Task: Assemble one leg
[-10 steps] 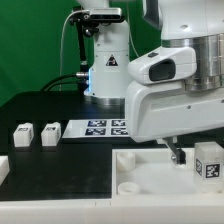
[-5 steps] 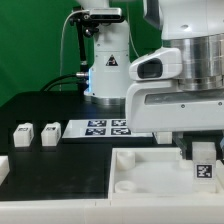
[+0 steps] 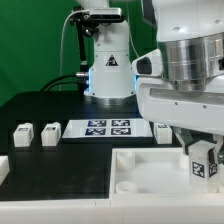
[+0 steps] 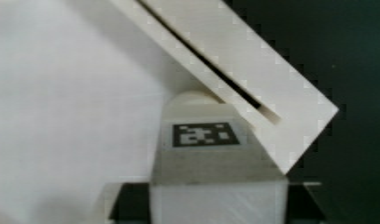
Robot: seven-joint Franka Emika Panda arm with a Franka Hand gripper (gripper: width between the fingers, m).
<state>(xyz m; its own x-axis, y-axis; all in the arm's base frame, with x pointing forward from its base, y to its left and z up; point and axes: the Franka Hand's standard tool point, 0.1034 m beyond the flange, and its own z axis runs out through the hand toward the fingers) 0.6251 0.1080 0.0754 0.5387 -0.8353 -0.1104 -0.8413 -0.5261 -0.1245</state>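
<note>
My gripper (image 3: 203, 152) is shut on a white leg (image 3: 206, 163) with a square tag and holds it upright over the right end of the big white tray (image 3: 140, 172). In the wrist view the leg (image 4: 208, 140) sits between my two black fingers (image 4: 134, 203), with the tray's rim and corner (image 4: 240, 70) just beyond its tip. I cannot tell whether the leg touches the tray. Two more legs (image 3: 22, 135) (image 3: 50, 133) stand at the exterior view's left. A third (image 3: 162, 131) stands behind the tray.
The marker board (image 3: 108, 127) lies on the black table behind the tray. A white robot base (image 3: 108, 70) with cables stands at the back. A white part's edge (image 3: 3, 168) shows at the exterior view's far left.
The wrist has turned, and the gripper has closed on the leg, which still stands upright. It stays over the tray's right end, and the arm body has not shifted sideways.
</note>
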